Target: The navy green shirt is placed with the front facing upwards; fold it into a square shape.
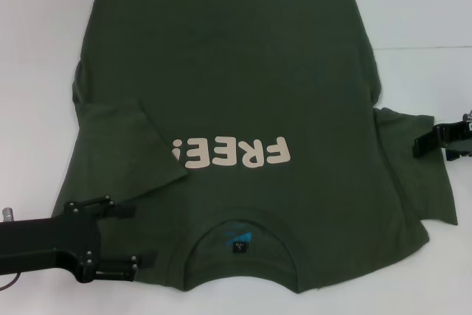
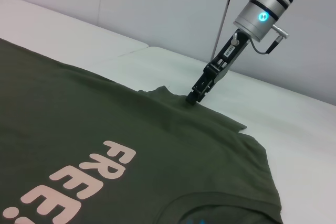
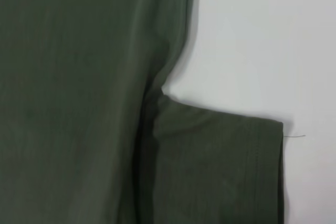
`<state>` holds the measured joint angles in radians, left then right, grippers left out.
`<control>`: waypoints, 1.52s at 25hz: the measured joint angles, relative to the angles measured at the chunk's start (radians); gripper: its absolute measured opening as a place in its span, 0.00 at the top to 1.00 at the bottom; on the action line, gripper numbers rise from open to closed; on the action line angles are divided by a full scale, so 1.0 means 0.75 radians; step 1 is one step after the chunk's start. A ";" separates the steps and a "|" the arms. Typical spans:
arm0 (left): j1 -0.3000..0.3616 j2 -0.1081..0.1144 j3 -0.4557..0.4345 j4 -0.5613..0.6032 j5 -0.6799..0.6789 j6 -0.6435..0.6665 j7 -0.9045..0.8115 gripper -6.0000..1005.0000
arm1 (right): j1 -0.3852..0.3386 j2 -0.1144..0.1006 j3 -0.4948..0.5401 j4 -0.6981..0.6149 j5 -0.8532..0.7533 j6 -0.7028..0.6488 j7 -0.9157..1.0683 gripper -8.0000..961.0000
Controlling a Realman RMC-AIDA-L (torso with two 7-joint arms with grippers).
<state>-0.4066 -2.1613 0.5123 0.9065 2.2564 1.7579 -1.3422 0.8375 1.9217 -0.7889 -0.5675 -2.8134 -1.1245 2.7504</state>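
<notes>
The navy green shirt [image 1: 243, 71] lies flat and front up on the white table, its cream "FREE!" print [image 1: 230, 154] facing me and its collar [image 1: 240, 220] nearest me. One sleeve [image 1: 125, 145] is folded inward over the body. My left gripper [image 1: 140, 235] hovers open over the shoulder beside the collar. My right gripper [image 1: 419, 145] sits at the outer edge of the other sleeve [image 1: 413, 182], which is spread flat. The left wrist view shows this right gripper [image 2: 195, 97] tip down on the sleeve's hem, fingers open on the cloth. The right wrist view shows the sleeve [image 3: 220, 166] and armpit.
White table [image 1: 420, 20] surrounds the shirt, with bare surface to the right and far side. The shirt's hem reaches the far edge of the head view. A seam in the table top [image 2: 131, 51] runs behind the shirt.
</notes>
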 joint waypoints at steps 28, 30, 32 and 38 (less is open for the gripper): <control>0.000 0.000 0.000 0.000 0.000 0.000 0.000 0.05 | 0.002 0.008 -0.021 0.025 0.010 0.025 0.003 0.28; 0.000 0.000 0.000 -0.001 0.000 0.000 0.000 0.05 | 0.006 0.007 -0.018 0.032 0.010 0.020 0.006 0.28; 0.000 0.000 0.000 -0.002 0.000 0.000 0.000 0.05 | 0.009 0.006 -0.014 0.035 0.011 0.010 0.011 0.28; 0.000 0.000 0.000 -0.004 0.000 0.000 0.000 0.05 | 0.016 -0.005 0.088 0.060 0.019 -0.045 -0.004 0.28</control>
<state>-0.4065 -2.1614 0.5123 0.9035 2.2564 1.7580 -1.3422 0.8496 1.9180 -0.7229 -0.5227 -2.7988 -1.1584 2.7476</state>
